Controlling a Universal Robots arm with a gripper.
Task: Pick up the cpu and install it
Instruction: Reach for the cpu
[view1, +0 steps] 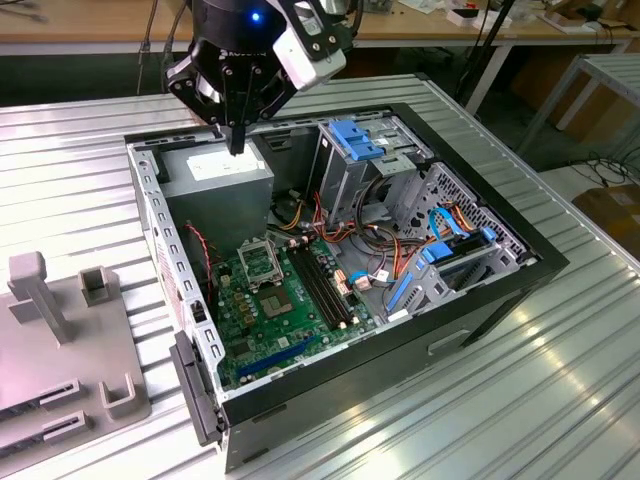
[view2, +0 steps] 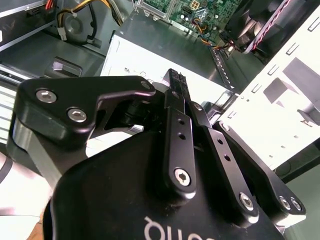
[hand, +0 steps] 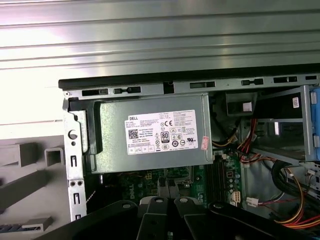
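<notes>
2 fingers (view2: 174, 100) pinched narrow above the power supply (view1: 215, 180); the cpu looks light, stiff, fragile, so opposite edges suit best.

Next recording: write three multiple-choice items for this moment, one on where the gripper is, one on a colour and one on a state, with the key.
1. What does the gripper hang over?
A. the grey power supply
B. the bare table beside the case
C. the memory slots

2. What colour is the motherboard?
A. red
B. green
C. white

3. How do the gripper's fingers stand?
A. spread wide apart
B. shut together
C. clamped round a cable

Key:
1 A: in the exterior view its tip is just above the supply's top.
2 B: the board lying in the open case is green.
3 B: in the second wrist view the fingers lie against each other, and nothing is visible between them.
</notes>
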